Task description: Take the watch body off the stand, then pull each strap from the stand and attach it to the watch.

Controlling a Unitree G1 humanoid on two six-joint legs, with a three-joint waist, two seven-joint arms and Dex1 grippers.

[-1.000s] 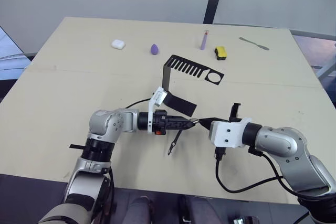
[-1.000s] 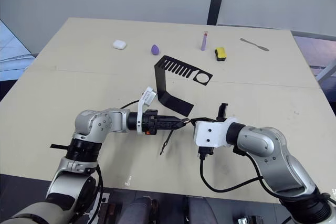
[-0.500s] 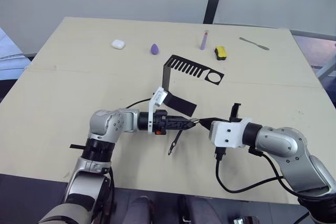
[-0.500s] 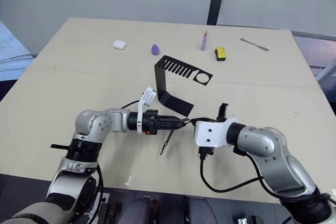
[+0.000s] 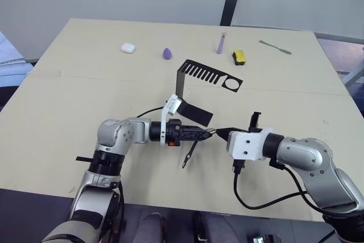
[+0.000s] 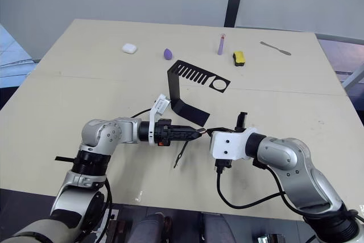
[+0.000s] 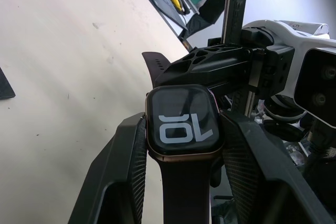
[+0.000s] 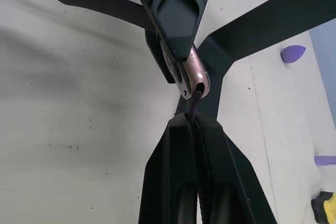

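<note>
- The left gripper point(image 5: 206, 134), at the centre of the eye view, pinches the watch point(image 7: 182, 121) by its two sides; in the left wrist view the dark screen faces the camera.
- One strap point(image 7: 184, 192) is already fixed to the watch and hangs from it toward the desk point(image 5: 68, 95); its loose end point(image 5: 189, 153) shows below the gripper in the eye view.
- The right gripper point(image 5: 220, 131) comes in from the right of the frame, its fingers pressed together on the second strap point(image 8: 195, 100), whose end meets the watch's edge.
- The stand point(image 5: 196, 86) sits on the desk just above both grippers, its slotted arm bare.
</note>
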